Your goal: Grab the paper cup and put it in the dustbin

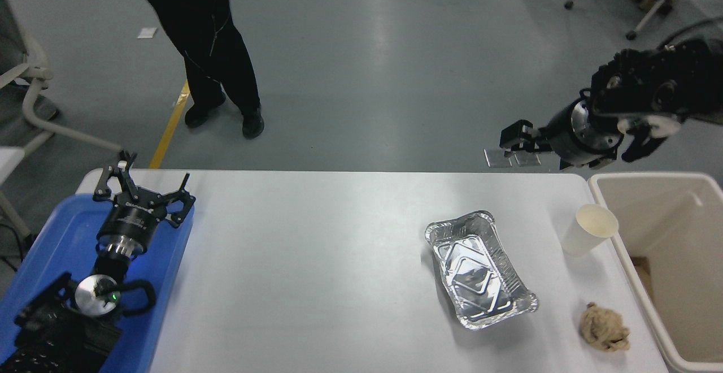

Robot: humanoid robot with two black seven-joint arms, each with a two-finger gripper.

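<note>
The white paper cup [587,229] stands upright near the table's right edge, right next to the cream-beige dustbin [644,282] that sits off the table's right side. My right gripper [511,148] hangs in the air beyond the table's far edge, up and to the left of the cup, well apart from it. It is open and holds nothing. My left gripper [141,183] is parked at the lower left over the blue tray, open and empty.
A silver foil tray [480,268] lies left of the cup. A crumpled brown paper ball [604,328] lies near the front right. A blue plastic tray [56,260] sits at the left edge. A person's legs [217,62] stand beyond the table's far left.
</note>
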